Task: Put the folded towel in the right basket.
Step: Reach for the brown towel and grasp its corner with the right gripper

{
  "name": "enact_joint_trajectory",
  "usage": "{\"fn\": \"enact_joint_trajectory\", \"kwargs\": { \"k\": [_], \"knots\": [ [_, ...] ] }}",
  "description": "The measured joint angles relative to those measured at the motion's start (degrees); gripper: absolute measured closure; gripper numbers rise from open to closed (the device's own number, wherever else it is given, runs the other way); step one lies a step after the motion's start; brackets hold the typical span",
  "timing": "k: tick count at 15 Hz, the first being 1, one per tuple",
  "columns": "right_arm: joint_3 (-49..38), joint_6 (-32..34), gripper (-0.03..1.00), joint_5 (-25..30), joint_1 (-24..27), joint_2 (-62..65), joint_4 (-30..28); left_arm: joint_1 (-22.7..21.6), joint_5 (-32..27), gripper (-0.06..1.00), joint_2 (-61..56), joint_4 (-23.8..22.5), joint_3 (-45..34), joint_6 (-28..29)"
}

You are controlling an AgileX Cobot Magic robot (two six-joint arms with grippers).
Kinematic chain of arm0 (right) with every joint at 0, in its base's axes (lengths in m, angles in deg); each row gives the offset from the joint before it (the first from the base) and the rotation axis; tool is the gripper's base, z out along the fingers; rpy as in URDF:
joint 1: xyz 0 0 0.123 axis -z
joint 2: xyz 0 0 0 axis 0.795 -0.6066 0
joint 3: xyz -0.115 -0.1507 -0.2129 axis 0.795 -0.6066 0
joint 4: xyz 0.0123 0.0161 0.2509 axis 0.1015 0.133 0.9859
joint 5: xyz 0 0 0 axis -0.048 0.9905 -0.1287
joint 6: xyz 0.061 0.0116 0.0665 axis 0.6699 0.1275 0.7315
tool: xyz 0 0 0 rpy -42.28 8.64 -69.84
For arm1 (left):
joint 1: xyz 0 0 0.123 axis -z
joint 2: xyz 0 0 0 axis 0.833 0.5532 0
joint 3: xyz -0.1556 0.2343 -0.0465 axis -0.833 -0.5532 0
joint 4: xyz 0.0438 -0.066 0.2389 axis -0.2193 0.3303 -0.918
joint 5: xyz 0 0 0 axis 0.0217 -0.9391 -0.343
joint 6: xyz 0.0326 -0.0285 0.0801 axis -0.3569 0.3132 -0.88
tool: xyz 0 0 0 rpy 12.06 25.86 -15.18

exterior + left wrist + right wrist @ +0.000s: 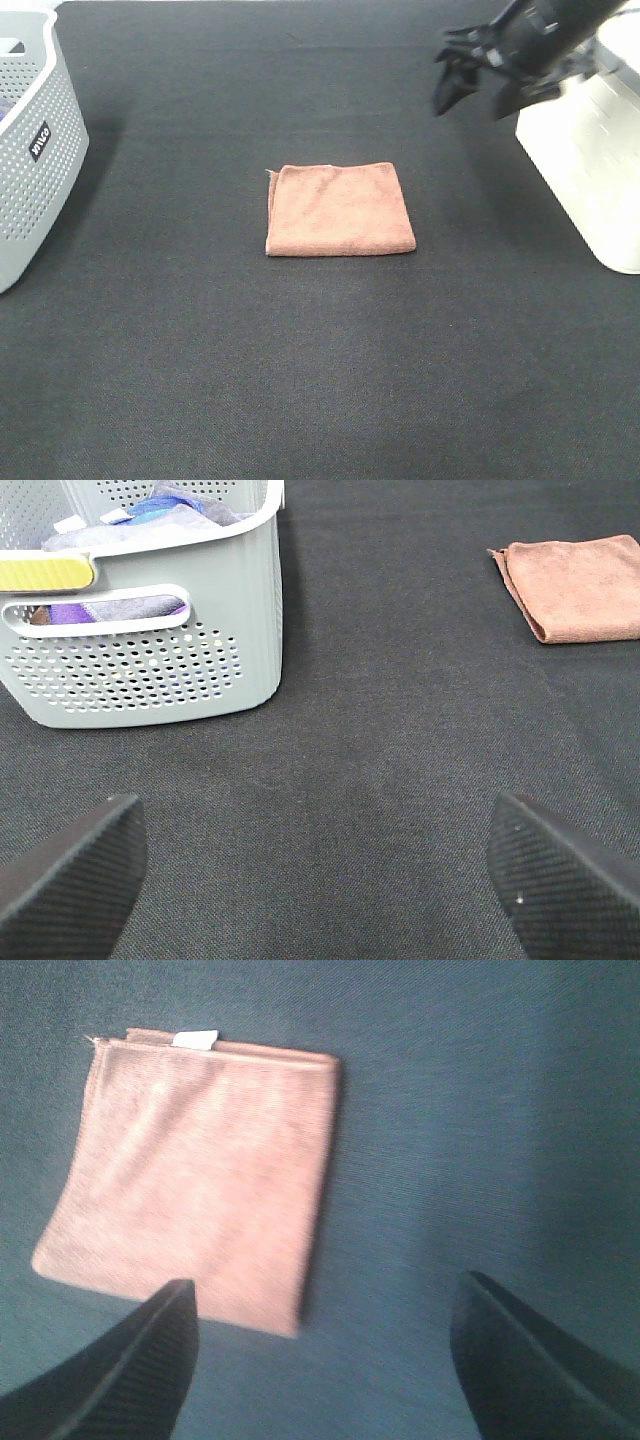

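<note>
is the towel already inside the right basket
No, the folded towel lies flat on the black table, apart from the right basket.

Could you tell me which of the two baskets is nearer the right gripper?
The white basket at the right edge: the right gripper hangs open just beside it, while the grey perforated basket stands far off at the left.

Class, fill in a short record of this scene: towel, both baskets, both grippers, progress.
towel: folded, brown, flat on the middle of the table
left basket: grey, holds clothes
right basket: white, inside not visible
left gripper: open, empty
right gripper: open, empty, near the right basket
progress: towel not yet picked up
</note>
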Motion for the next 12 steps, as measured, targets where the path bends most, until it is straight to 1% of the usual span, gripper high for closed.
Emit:
{"fn": "enact_joint_trajectory", "kwargs": {
  "k": [1,2,3,4,7,9,12],
  "knots": [
    [2.69,-0.29,0.29,1.09,0.00,-3.67,2.12,0.00,0.00,0.07,0.00,0.00,0.00,0.00],
    [6.25,-0.46,0.29,3.32,0.00,-7.45,3.84,0.00,0.00,0.07,0.00,0.00,0.00,0.00],
    [10.20,-0.52,0.29,6.07,0.00,-10.94,4.81,0.00,0.00,0.07,0.00,0.00,0.00,0.00],
    [15.93,-0.63,0.29,10.60,0.00,-16.21,5.73,0.00,0.00,0.07,0.00,0.00,0.00,0.00],
    [26.18,-0.52,0.29,16.27,0.00,-25.78,6.13,0.00,0.00,0.07,0.00,0.00,0.00,0.00],
    [30.42,-0.46,0.28,17.82,0.00,-30.19,6.19,0.00,0.00,0.07,0.00,0.00,0.00,0.00],
    [31.46,-1.32,0.25,17.99,0.00,-34.09,6.13,0.00,0.00,0.07,0.00,0.00,0.00,0.00]
  ]
}}
